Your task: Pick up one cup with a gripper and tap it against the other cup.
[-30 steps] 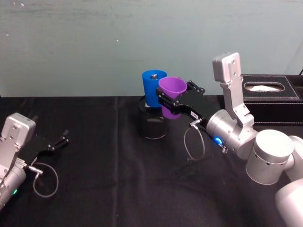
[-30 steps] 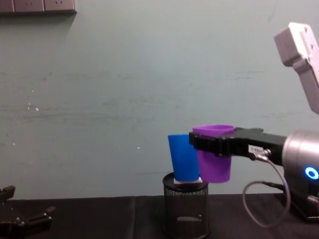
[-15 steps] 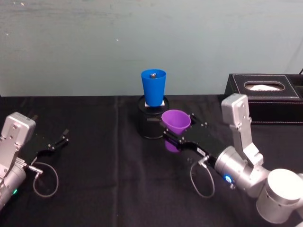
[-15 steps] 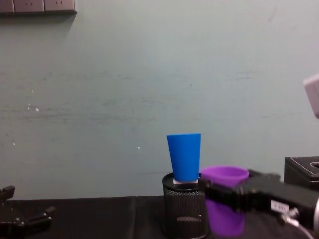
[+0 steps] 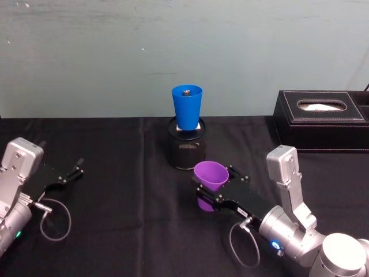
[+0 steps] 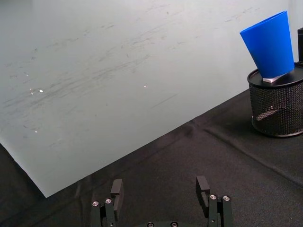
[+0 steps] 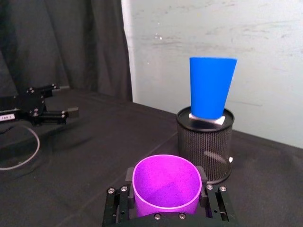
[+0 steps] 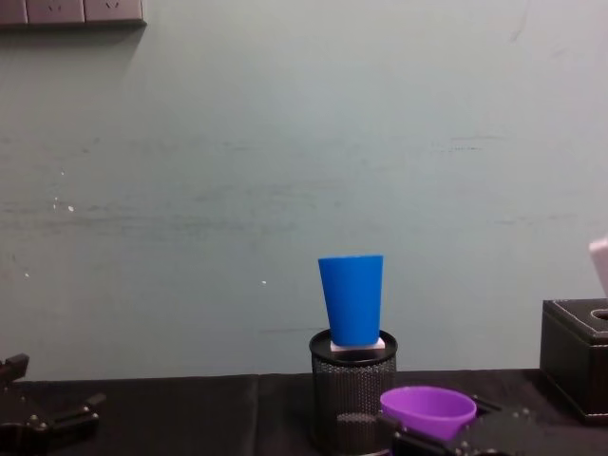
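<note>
The blue cup (image 5: 187,107) stands upright on a black wire-mesh holder (image 5: 186,153) at the table's back middle. The purple cup (image 5: 210,183) sits low over the black cloth, in front of the holder and a little to its right, apart from the blue cup. My right gripper (image 5: 212,195) is shut on the purple cup, one jaw on each side of it below the rim. In the right wrist view the purple cup (image 7: 165,184) is near, with the blue cup (image 7: 211,87) beyond it. In the chest view the purple cup (image 8: 427,410) is below the blue cup (image 8: 352,299). My left gripper (image 5: 66,176) rests open at the far left.
A black tissue box (image 5: 323,118) stands at the back right against the wall. A loose grey cable (image 5: 55,222) loops beside my left arm. Black cloth (image 5: 127,190) covers the table between the two arms.
My right gripper has carried the purple cup down and back toward me, from beside the blue cup to low over the table. The blue cup and left arm have not moved.
</note>
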